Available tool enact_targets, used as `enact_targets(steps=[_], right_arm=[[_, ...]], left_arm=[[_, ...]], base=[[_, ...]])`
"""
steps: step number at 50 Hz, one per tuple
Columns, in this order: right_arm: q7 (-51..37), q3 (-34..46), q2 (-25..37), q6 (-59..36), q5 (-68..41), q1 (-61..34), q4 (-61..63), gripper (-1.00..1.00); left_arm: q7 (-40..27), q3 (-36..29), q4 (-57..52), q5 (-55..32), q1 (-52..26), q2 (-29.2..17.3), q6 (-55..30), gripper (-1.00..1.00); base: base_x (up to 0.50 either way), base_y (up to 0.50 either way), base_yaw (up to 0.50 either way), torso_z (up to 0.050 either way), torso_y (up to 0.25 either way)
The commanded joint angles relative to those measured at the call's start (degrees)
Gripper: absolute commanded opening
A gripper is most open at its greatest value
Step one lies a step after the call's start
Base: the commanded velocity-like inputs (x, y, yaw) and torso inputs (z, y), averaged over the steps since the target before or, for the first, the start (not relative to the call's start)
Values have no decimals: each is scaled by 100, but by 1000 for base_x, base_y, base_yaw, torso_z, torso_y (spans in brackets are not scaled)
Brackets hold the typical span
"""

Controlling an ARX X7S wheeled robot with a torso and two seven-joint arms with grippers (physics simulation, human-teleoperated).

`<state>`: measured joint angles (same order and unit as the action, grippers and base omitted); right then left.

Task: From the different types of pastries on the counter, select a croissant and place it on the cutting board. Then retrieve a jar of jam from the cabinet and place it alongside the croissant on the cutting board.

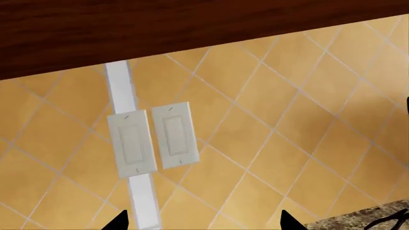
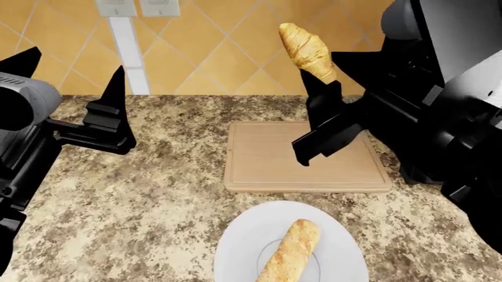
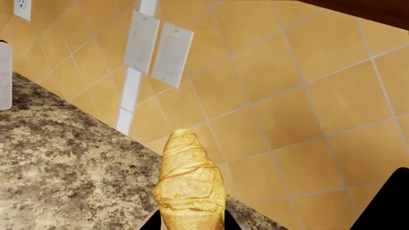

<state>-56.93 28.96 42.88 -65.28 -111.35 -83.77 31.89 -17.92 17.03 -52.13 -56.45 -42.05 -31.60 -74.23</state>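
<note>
The croissant (image 2: 307, 51) is being pinched by one end in the right pincer (image 2: 321, 79), high above the board (image 2: 267, 158). Released from there, it risks being bounced onto the table (image 2: 117, 205). The left pincer (image 2: 74, 76) is being held open and empty.

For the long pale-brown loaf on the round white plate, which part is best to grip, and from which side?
Grip the long pale-brown loaf at its middle, coming from above with the jaws across its narrow width: it lies flat on the round white plate, so its sides are free.
</note>
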Motion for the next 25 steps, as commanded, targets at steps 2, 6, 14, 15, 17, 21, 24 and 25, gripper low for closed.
enact_targets(steps=[2,6,14,15,17,21,24,25], right_arm=[[166,185,-319,-9,206,8,-322,-100],[348,297,-527,-54,528,32,-518,-100],[498,552,-697,-149,505,116,-901,-100],[519,603,-734,-168,426,123,-961,-100],[576,682,-810,-191,328,152,-1041,-100],[749,761,-942,-179,473,243,-1232,-100],[849,804,-1023,-141,602,321,-1383,-100],[860,830,-1050,-133,634,342,-1444,-100]], left_arm=[[-74,13,-22,-104,45,-24,29,100],[-110,37,-38,-174,33,-35,18,100],[-50,47,-1,-106,156,-121,162,100],[-52,53,3,-109,159,-128,167,100],[-53,54,11,-111,162,-144,181,100],[-49,20,28,-76,187,-156,233,100],[-48,-5,37,-53,211,-165,269,100],[-46,-17,37,-43,222,-168,282,100]], base=[[0,0,0,0,0],[187,1,0,0,0],[47,0,0,0,0],[0,0,0,0,0],[0,0,0,0,0],[0,0,0,0,0],[0,0,0,0,0],[0,0,0,0,0]])
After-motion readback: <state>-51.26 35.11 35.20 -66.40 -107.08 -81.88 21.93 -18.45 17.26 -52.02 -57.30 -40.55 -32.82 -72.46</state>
